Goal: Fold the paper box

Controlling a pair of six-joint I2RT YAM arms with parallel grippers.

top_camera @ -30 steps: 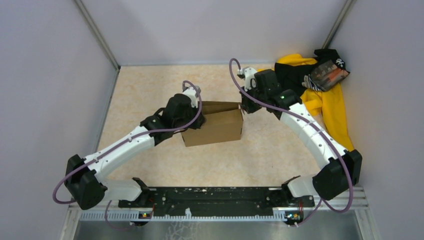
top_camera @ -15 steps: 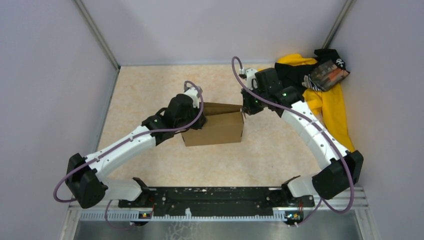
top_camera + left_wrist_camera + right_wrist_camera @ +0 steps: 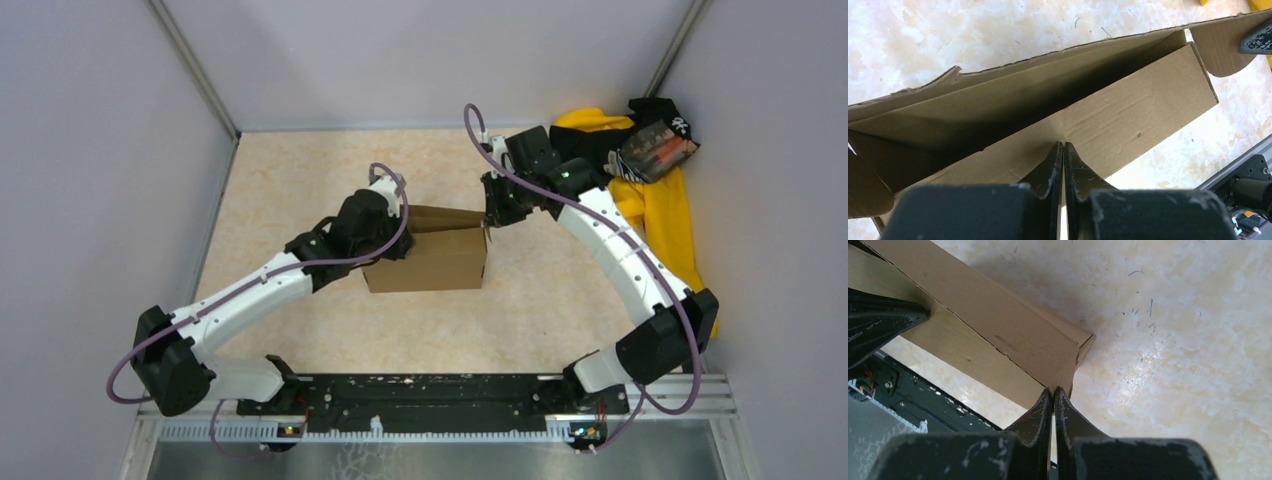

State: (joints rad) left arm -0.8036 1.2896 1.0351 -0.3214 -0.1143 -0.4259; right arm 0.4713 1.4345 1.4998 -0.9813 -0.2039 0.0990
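Cardboard front and centre: the paper box (image 3: pixel 425 258) sits in the middle of the table (image 3: pixel 290 170), long side running left to right, right between the two arms. It is half formed, plain brown. The near panel is up, a dark open cavity shows behind it, the far panels lean back and a rounded flap sticks out at the right end.

Now the left gripper (image 3: pixel 388 236), over the left part of the box. In the left wrist view its fingers (image 3: pixel 1048 170) are shut against the face of the near panel, below its upper edge, with no card between the tips. That is a press on the paper box.

Across to the right gripper (image 3: pixel 487 221), down at the far right corner of the box. In its own wrist view the fingers (image 3: pixel 1038 415) are pressed tight together, tips right against the lower point of the end flap. Whether any card is actually caught between them, I cannot tell. The left wrist view shows one of its dark fingertips lying over that rounded flap.

Out in the far right corner of the table lies a yellow-and-black cloth pile (image 3: pixel 650 190), well apart from the box. A black rail (image 3: pixel 430 393) carries both arm bases along the near edge
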